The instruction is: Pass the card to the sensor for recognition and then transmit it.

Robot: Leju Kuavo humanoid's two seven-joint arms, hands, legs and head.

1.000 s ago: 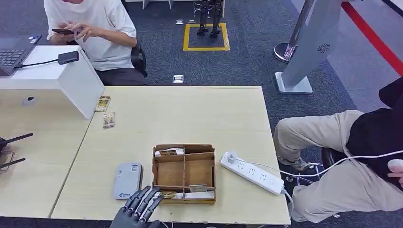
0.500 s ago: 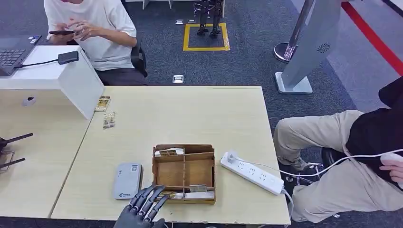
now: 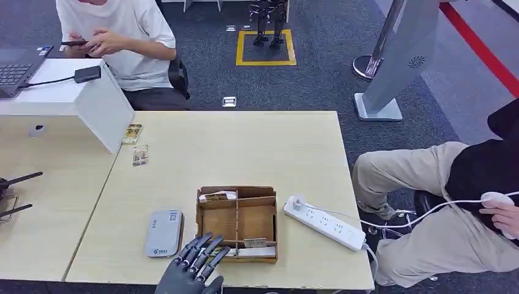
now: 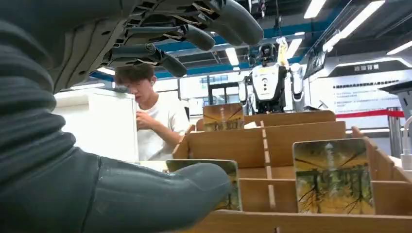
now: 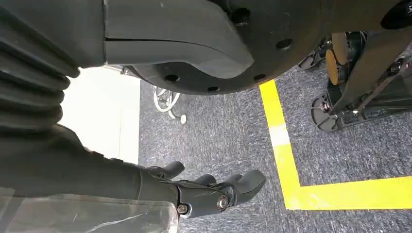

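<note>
A brown cardboard card box (image 3: 236,203) with several compartments stands near the table's front edge. Picture cards stand in it: two in the front row (image 3: 255,242) and one at the back (image 3: 215,196). The grey card sensor (image 3: 164,232) lies flat just left of the box. My left hand (image 3: 194,266) is at the box's front left corner with its fingers spread and nothing in them. In the left wrist view its thumb (image 4: 145,199) lies in front of one card (image 4: 232,191), and a second card (image 4: 334,175) stands free beside it. My right hand (image 5: 214,191) hangs over the carpet, holding nothing.
A white power strip (image 3: 324,224) with its cable lies right of the box. Two loose cards (image 3: 140,155) lie at the table's far left beside a white stand (image 3: 104,104). One person sits at the right (image 3: 440,202), another behind the table (image 3: 122,37).
My left hand has moved right and forward, from in front of the sensor to the box's front left corner. The seated person's hand at the right has shifted slightly.
</note>
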